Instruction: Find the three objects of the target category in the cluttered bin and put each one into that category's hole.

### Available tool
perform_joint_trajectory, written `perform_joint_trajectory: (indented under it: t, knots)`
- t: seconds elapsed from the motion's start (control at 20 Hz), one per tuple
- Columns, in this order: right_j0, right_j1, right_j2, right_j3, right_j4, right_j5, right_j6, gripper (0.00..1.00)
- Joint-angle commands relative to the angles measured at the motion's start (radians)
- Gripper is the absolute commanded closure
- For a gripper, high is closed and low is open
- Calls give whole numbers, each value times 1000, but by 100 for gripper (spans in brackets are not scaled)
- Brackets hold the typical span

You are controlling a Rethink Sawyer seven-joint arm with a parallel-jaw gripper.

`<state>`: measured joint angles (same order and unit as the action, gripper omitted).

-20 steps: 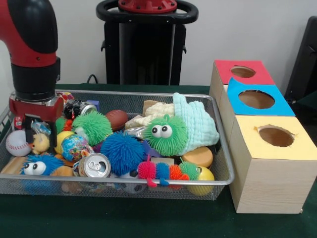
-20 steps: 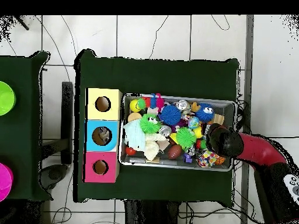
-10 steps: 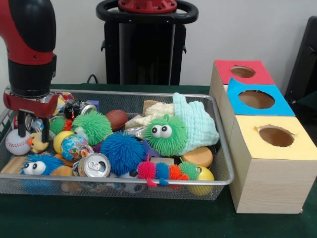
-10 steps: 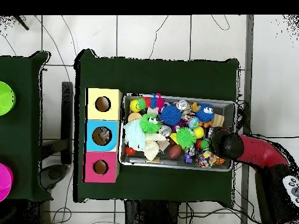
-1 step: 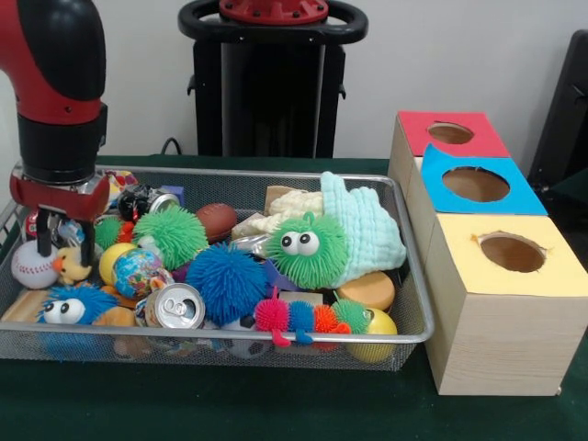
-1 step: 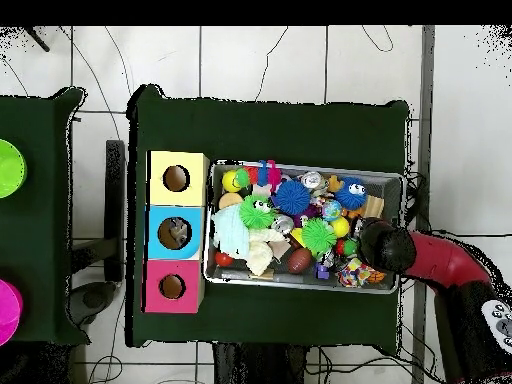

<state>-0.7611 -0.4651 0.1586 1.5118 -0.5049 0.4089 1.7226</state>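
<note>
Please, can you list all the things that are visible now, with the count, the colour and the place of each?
wire bin: 1, silver, on green table
sorting box: 1, wooden; red, blue, yellow tops with holes, beside bin
spiky balls: 3, blue, green, green with eyes, bin middle
cloth: 1, mint, bin's box end
soda can: 1, silver, front
baseball: 1, white, bin's other end
caterpillar toy: 1, multicolour, front
end effector: 1, black, above baseball end

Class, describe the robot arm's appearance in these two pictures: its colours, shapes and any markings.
The arm is thick and rounded: a glossy red shell with a black cap, then a black cylindrical band. Below sits a red block carrying the gripper, with two thin dark jaws. From overhead, the arm looks red with a black end.
</note>
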Motion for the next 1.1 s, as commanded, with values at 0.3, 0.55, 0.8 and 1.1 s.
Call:
perform_joint_trajectory:
  t: [0.3, 0.55, 0.8, 1.1]
  knots:
    - [-31, 127, -43, -23, 7, 151, 6, 0]
    - [-16, 115, -67, -19, 17, 244, -11, 0]
    - [13, 35, -136, 90, 94, 244, 155, 0]
    - [79, -78, -194, 168, 159, 216, 216, 0]
